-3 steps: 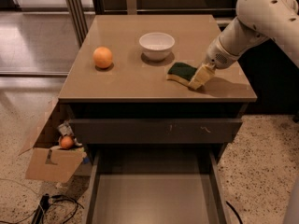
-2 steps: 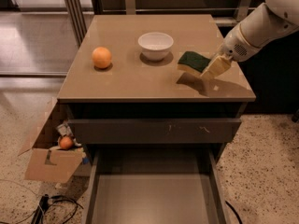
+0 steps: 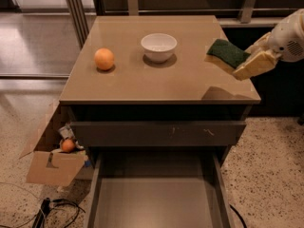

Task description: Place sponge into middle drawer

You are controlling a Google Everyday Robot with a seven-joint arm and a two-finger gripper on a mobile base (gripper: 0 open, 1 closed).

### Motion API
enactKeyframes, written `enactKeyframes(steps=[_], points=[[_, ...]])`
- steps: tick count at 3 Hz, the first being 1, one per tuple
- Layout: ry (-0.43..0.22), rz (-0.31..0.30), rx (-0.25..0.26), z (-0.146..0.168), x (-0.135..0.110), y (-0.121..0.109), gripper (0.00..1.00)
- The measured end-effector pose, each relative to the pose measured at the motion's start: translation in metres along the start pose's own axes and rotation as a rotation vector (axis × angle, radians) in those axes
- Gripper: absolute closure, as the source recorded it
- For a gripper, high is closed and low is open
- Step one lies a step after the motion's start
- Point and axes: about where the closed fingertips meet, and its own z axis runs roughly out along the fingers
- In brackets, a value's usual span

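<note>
- The gripper (image 3: pixel 248 61) is at about 2 o'clock in the picture, over the right edge of the table top (image 3: pixel 156 82).
- Its fingers (image 3: pixel 259 63) are pinching the right end of the sponge (image 3: pixel 227 52).
- The sponge is up in the air and tilted, with its green side on top. It does not touch the table, and its shadow lies on the table top below it.
- The middle drawer (image 3: pixel 156 201) is pulled open at 6 o'clock, low at the front of the cabinet. Its flat floor is bare.
- Just above it is another drawer (image 3: pixel 156 133), which is shut. Its dark front has small pale scratches, so it is not the one we want.
- I think the step now is carrying: the sponge is picked up but is not in the drawer yet.
- Next, the gripper should go toward 7 o'clock, out past the front edge of the table, and then down.
- It should stay away from the table edge and the shut drawer front on the way down.
- When the sponge is low over the drawer floor, the fingers can spread and let it drop.
- An orange (image 3: pixel 104 59) sits at 10 o'clock and a white bowl (image 3: pixel 158 47) at 12 o'clock. Both are well apart from the sponge and should not get in the way.
- A cardboard box (image 3: pixel 50 167) stands on the floor at 8 o'clock.
</note>
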Motion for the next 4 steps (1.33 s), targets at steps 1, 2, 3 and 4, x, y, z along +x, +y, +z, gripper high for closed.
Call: enactKeyframes(steps=[1,2,3,4], points=[[0.009,0.018,0.007,-0.014,0.028,0.038,1.00],[0.029,0.031,-0.014,-0.006,0.040,0.048,1.00],[0.025,0.028,-0.011,-0.007,0.037,0.046,1.00],[0.026,0.000,-0.039,0.005,0.033,0.067,1.00]])
